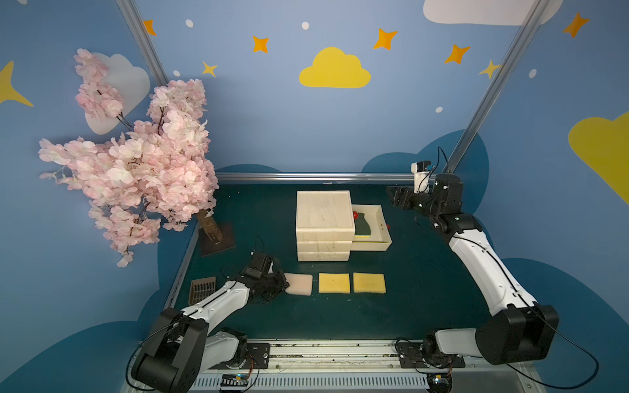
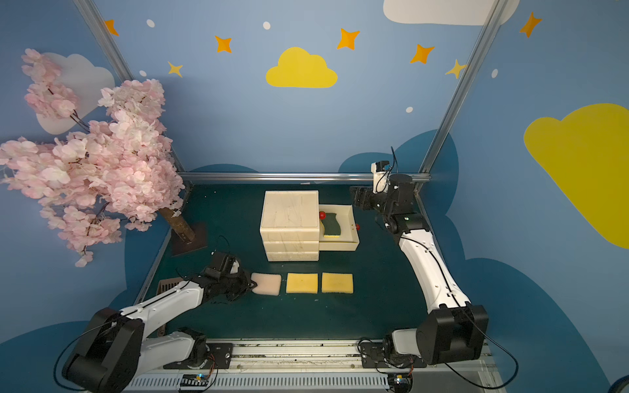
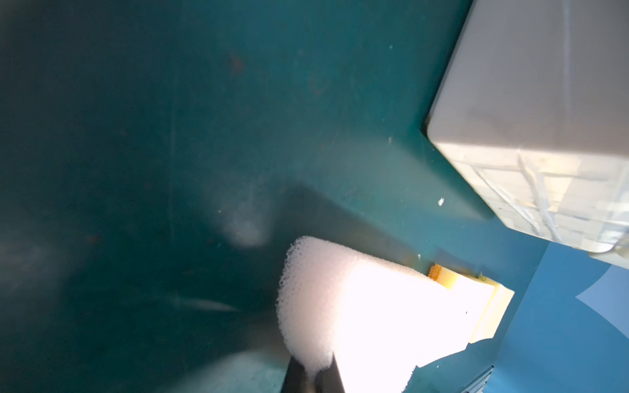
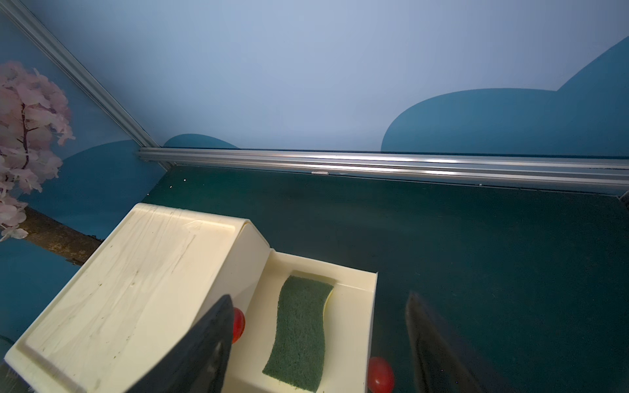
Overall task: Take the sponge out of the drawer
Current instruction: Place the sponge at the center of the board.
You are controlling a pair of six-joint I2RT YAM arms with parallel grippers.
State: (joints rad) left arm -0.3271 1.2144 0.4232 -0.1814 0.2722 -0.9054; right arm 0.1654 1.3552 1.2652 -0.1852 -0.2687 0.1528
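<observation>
The sponge (image 1: 363, 227) (image 2: 331, 227) (image 4: 301, 326), green on top with a yellow underside, lies flat in the cream drawer (image 1: 384, 221) (image 2: 352, 221) (image 4: 372, 306). That drawer is pulled out to the right of the drawer unit (image 1: 322, 211) (image 4: 129, 289). My right gripper (image 1: 390, 196) (image 2: 354, 197) (image 4: 318, 299) hovers open behind and above the drawer, holding nothing. At the front left, my left gripper (image 1: 284, 284) (image 2: 253, 284) (image 3: 315, 365) is shut on the edge of a pale pink foam sponge (image 1: 301, 284) (image 3: 357, 306) that rests on the table.
Two yellow foam pads (image 1: 334, 283) (image 1: 369, 283) lie in a row right of the pink one. Red knobs (image 4: 238, 325) (image 4: 380, 374) sit on the drawer fronts. A pink blossom tree (image 1: 136, 163) fills the left. A brown slotted piece (image 1: 202, 289) lies at the front left edge.
</observation>
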